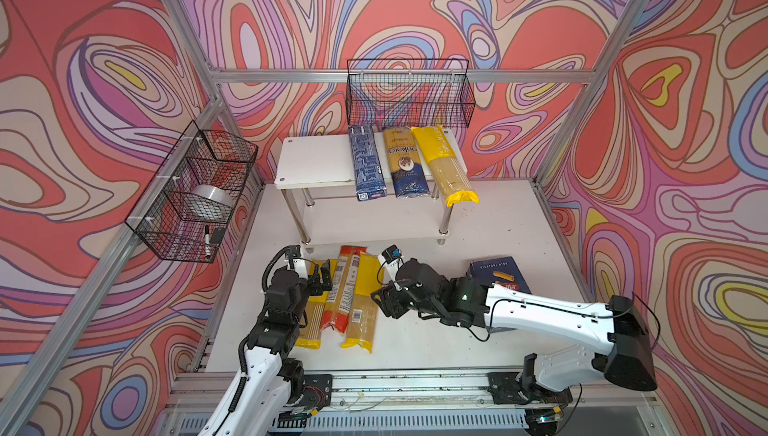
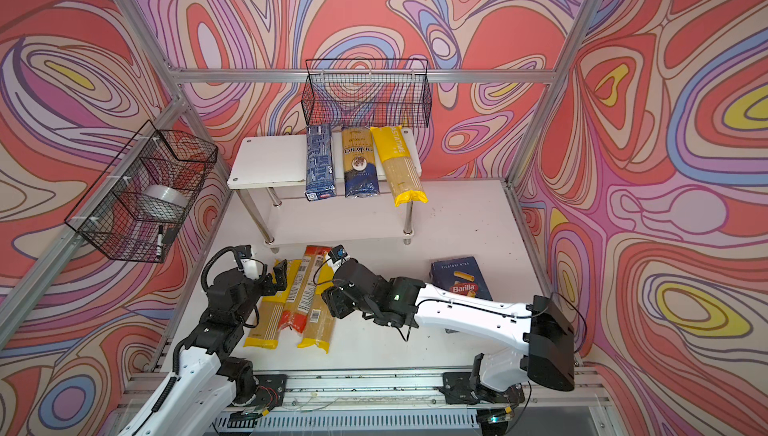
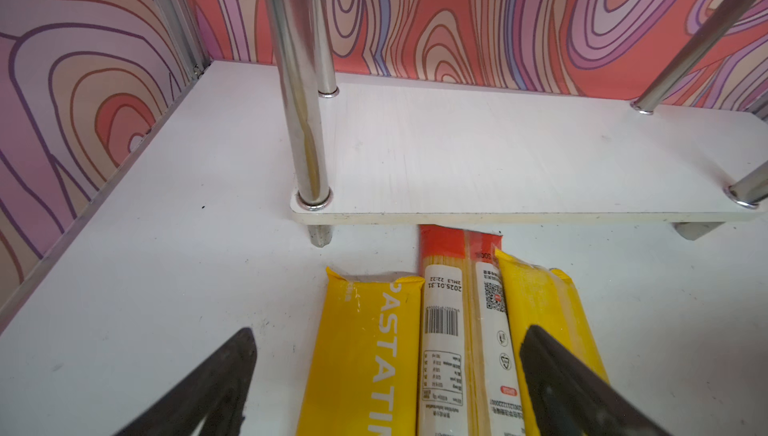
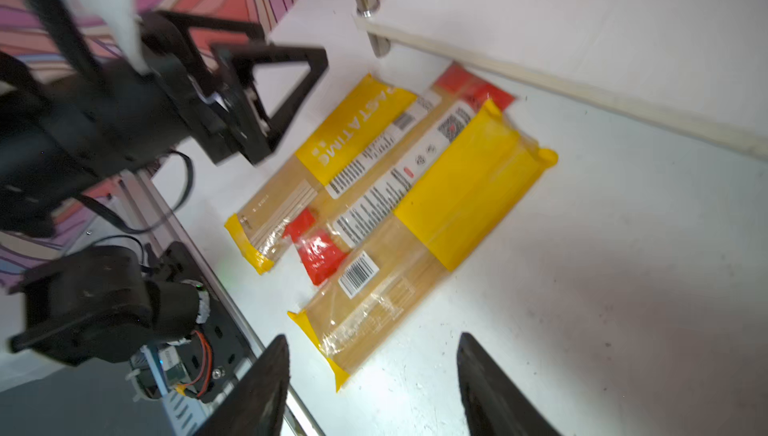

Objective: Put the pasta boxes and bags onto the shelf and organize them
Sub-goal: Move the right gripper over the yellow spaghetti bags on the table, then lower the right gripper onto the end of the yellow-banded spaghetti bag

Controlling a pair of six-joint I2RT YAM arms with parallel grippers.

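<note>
Left hand (image 1: pixel 325 275), seen in both top views, hovers wide open and empty over the far end of a yellow-and-clear PASTATIME packet (image 1: pixel 314 326) lying on the white surface (image 1: pixel 478 222). Right hand (image 1: pixel 382 301), also parted and holding nothing, hangs just right of a second yellow-and-clear packet (image 1: pixel 361 330). A red-ended clear packet (image 1: pixel 341 288) lies between the two packets. The Barilla rigatoni box (image 1: pixel 498 274) lies flat at the right, partly behind the right arm (image 1: pixel 540 313). On the top tier of the shelf (image 1: pixel 316 160) lie, left to right, a long narrow blue box (image 1: pixel 368 162), the ankara bag (image 1: pixel 405 164) and a third yellow packet (image 1: pixel 442 164), whose near end overhangs the edge.

From the left wrist, the widely spread fingers (image 3: pixel 224 380) frame the three packets' far ends. The red-ended one reaches the front edge of the shelf's lower tier.

From the right wrist, that hand's fingers (image 4: pixel 266 384) stand apart, with the second packet's near corner just ahead of the gap.
</note>
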